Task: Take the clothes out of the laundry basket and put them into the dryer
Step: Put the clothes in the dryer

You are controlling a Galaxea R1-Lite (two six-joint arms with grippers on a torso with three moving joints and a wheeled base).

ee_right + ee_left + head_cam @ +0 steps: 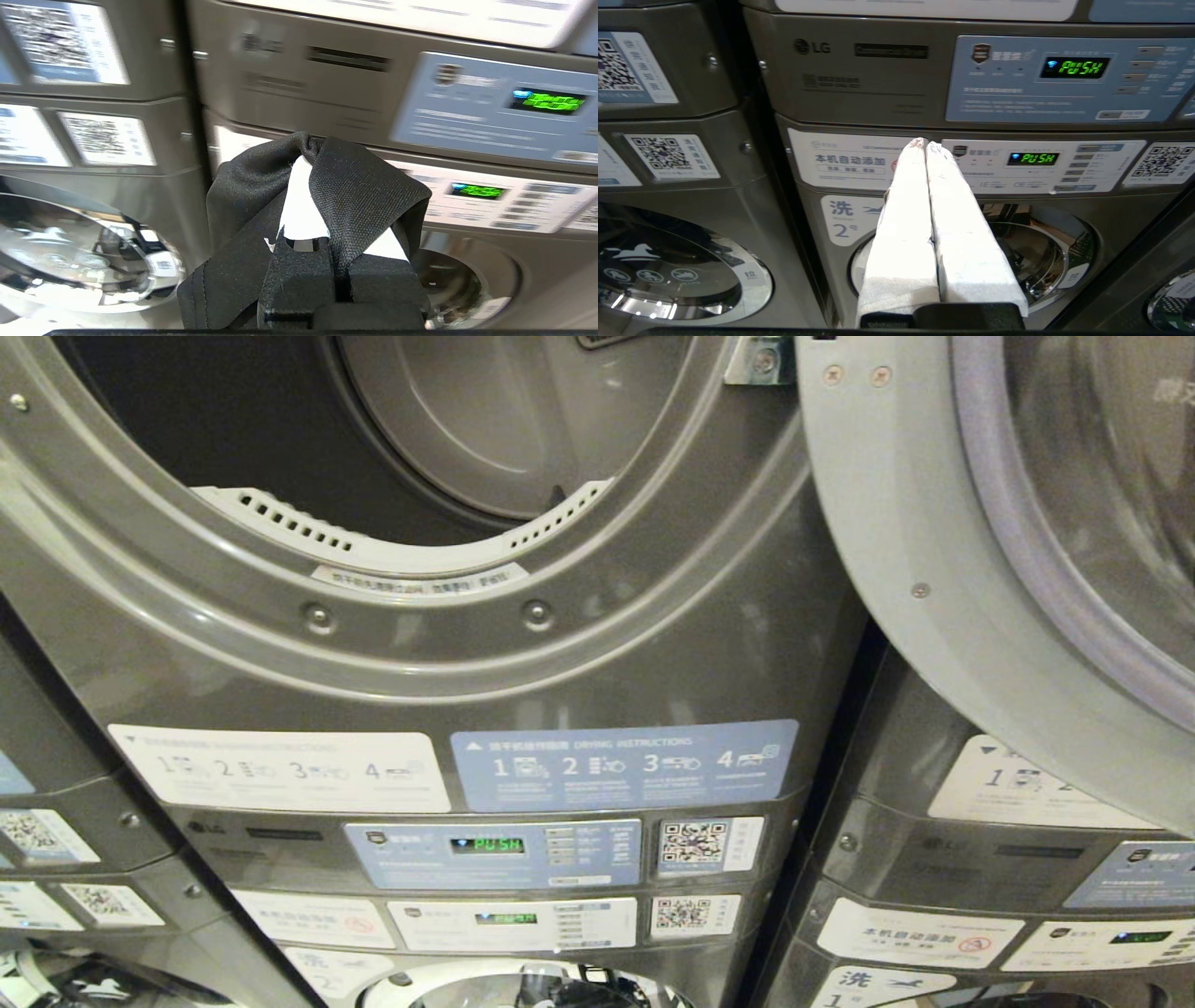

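Observation:
The grey dryer [597,644] fills the head view, its round drum opening [373,457] dark and showing no clothes. Its door [980,569] is swung open to the right. Neither arm shows in the head view. In the right wrist view my right gripper [310,149] is shut on a black garment [369,186], which drapes over both white-wrapped fingers [303,210] in front of the machines' control panels. In the left wrist view my left gripper [925,143] is shut, fingers pressed together with nothing between them. The laundry basket is out of view.
Below the dryer sit its blue control panel [495,854] reading PUSH and a washer's round glass door [1045,252]. More stacked machines stand on the left [56,821] and on the right [1008,896]. The open door overhangs the right-hand machine.

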